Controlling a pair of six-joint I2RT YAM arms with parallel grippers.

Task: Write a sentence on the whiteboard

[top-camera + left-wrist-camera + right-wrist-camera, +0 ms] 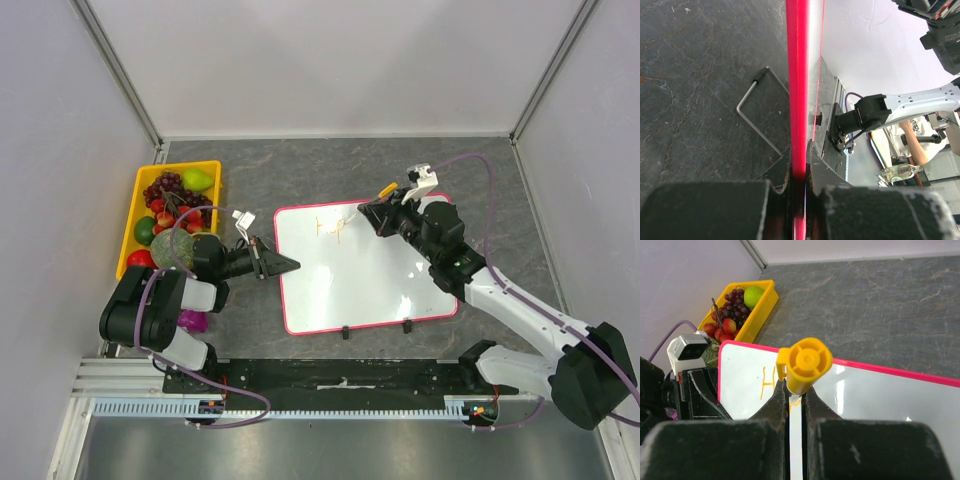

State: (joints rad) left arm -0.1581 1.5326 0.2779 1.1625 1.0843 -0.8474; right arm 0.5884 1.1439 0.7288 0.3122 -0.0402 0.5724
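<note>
**Trainee:** Fig. 1, all three panels. What am I looking at?

**Operator:** I am holding the whiteboard (370, 285) at a tilt on the desk (500, 190), between the two arms and just right of the yellow fruit tray (128, 225), with its black feet toward the bases. My left claw (290, 265) is clenching the board's pink frame (797, 90) at the left edge; the left wrist panel shows the frame pinched between the fingers. My right claw (368, 212) is grasping the orange marker (805, 362) near the board's far edge. There the sentence (330, 227) is barely begun: a few orange strokes, with an "H" legible in the right wrist panel. I cannot tell whether the tip is touching the surface.

**Trainee:** Where is this likely going wrong?

**Operator:** In three places, as I am judging it.

1. The left claw is biting only a thin rim. Sideways drag from the pen could work the frame loose, and the board would pivot under the stroke.
2. Narrow fingers are clamping a round barrel. Pressing down too hard could turn the marker or push it back in the grip, giving faint or broken letters.
3. Fresh ink on a glossy surface smears easily. I am expecting trouble if the right claw is crossing low over the first line while starting the second.
</note>
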